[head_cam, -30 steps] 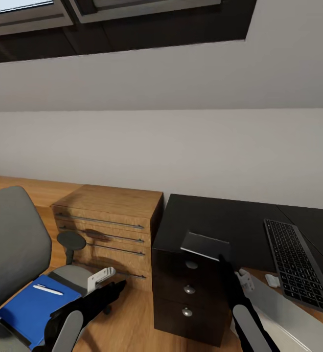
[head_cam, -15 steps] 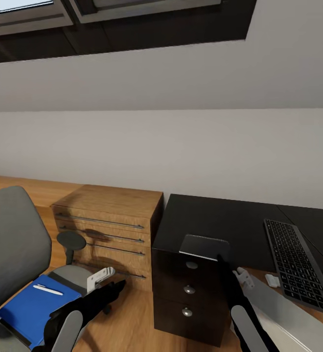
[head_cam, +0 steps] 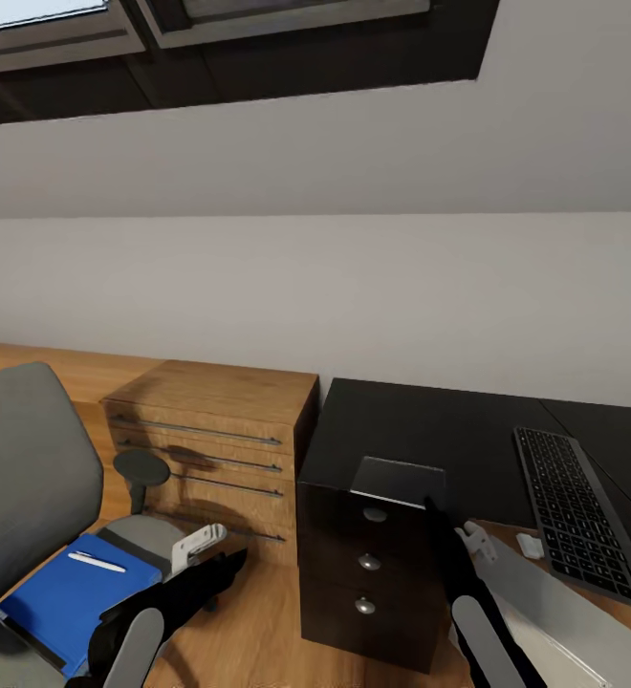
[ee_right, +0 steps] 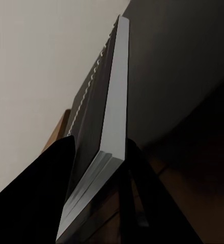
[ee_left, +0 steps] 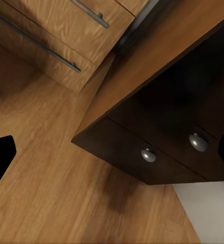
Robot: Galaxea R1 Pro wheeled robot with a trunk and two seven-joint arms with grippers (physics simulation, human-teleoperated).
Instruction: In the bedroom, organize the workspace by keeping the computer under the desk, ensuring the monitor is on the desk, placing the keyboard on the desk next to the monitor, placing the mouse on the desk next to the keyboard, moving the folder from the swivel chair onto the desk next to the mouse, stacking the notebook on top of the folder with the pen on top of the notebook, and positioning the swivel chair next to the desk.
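grey sloped wall and skylight (head_cam: 229, 38) above; glossy black desk (head_cam: 421, 430) right of centre carries the keyboard (head_cam: 578, 516). right claw (ee_right: 99, 168) grips the notebook (head_cam: 400, 481); left claw's state unclear. folder (head_cam: 67, 597) lower left.

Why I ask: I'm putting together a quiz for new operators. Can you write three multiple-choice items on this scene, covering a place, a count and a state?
1. Where does the pen lie?
A. On the keyboard
B. On the floor
C. On the folder, on the swivel chair's seat

2. How many round knobs show on the front of the dark drawer unit?
A. Three
B. One
C. Five

3. What is the right gripper doing?
A. Open and empty
B. Shut on the notebook
C. Shut on a drawer knob

Key: 1 C, the white pen rests on the blue folder on the swivel chair. 2 A, the drawer unit shows three knobs, one per drawer. 3 B, the right gripper has its fingers either side of the thin grey notebook.
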